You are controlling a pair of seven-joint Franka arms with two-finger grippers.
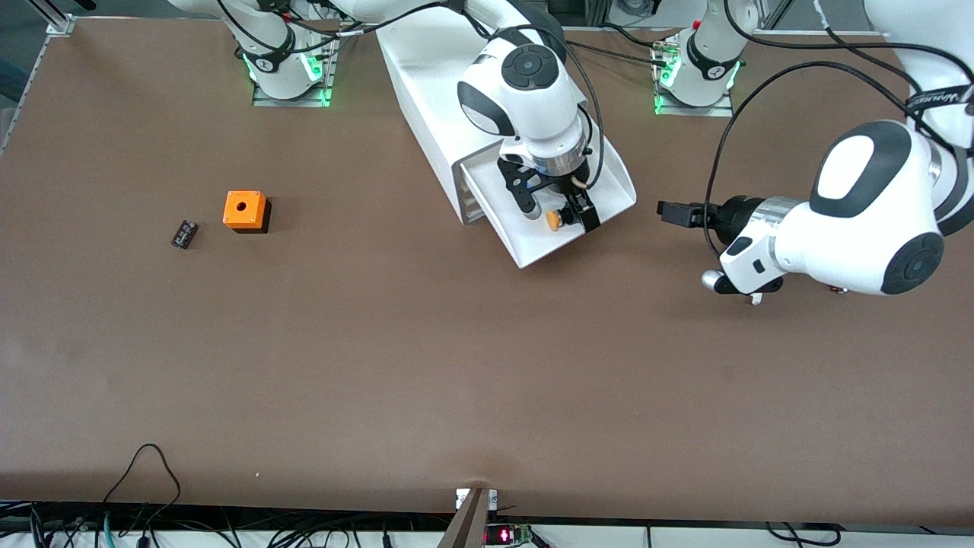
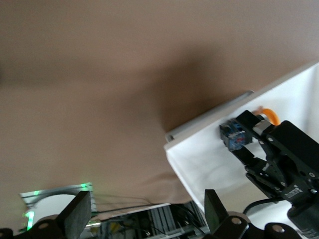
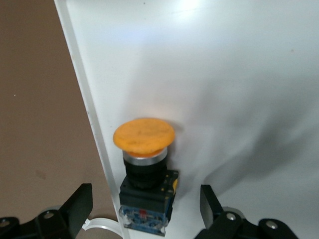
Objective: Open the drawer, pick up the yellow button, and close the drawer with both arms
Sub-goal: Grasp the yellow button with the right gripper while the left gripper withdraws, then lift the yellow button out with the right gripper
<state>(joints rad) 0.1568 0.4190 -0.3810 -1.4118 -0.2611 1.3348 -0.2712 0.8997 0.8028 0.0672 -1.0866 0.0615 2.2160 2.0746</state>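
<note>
Orange-yellow and round, the cap of the button (image 3: 144, 135) sits on a black boxy body, lying inside the pulled-out drawer (image 1: 605, 176) close against the front wall. This top drawer juts from the white cabinet (image 1: 434, 91) near the middle of the tabletop (image 1: 456, 365).

Reaching down into the drawer, the right gripper (image 1: 559, 217) has its jaws spread wide on either side of the button, not yet touching it. The left gripper (image 1: 670, 211) hovers over bare tabletop just beside the drawer, toward the left arm's end, jaws spread and holding nothing; that arm is moving.

Risks, as a judgement: the button lies hard by the drawer wall, so one finger (image 3: 75, 209) may land on or outside the wall's rim instead of sliding down beside the body. A closing pinch could then push the button sideways, tip it, or catch only the rounded cap, which looks likely to slip. Pressing on the thin plastic wall might also nudge the drawer or cabinet.

Elsewhere, an orange cube (image 1: 245, 210) with a round hole and a small flat black block (image 1: 184, 233) lie close together toward the right arm's end. Neither stands in the way. The left gripper is near the drawer and could crowd the lift.
</note>
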